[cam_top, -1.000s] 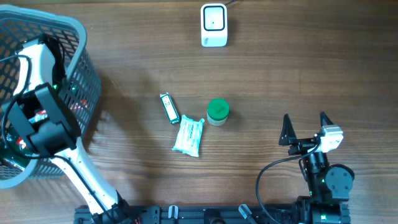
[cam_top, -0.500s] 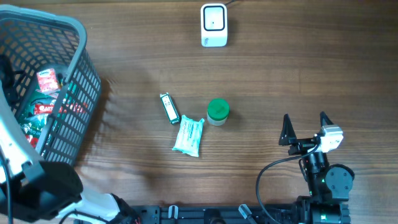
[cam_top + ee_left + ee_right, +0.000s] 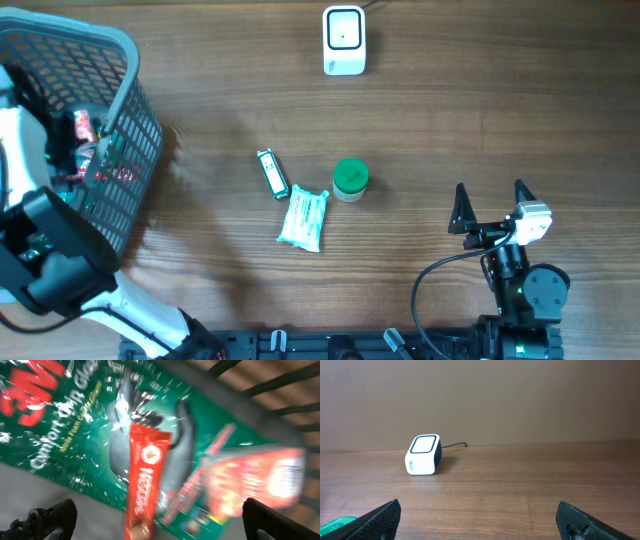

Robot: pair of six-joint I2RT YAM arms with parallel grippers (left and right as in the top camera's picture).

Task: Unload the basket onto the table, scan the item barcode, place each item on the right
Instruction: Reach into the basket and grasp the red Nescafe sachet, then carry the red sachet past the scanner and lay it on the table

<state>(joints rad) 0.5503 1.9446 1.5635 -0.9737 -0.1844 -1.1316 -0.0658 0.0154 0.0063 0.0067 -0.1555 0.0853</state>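
The white barcode scanner [image 3: 344,40] stands at the table's far edge, and the right wrist view shows this scanner [image 3: 423,454] ahead to the left. My left arm [image 3: 45,240] reaches into the grey basket [image 3: 125,55]. My left gripper [image 3: 160,522] is open, pointing down at a red sachet [image 3: 145,475] that lies on a green 3M packet [image 3: 65,415], beside a blurred red packet [image 3: 260,480]. Nothing sits between its fingers. My right gripper [image 3: 491,205] rests open and empty at the near right.
Mid-table lie a small green-and-white pack [image 3: 272,174], a teal-and-white pouch [image 3: 303,218] and a green-lidded jar [image 3: 350,179]. The basket's mesh wall [image 3: 280,390] rises close behind the packets.
My left arm has swung up and left and back over the basket, and red packets inside now show. The right arm and the table items have not moved.
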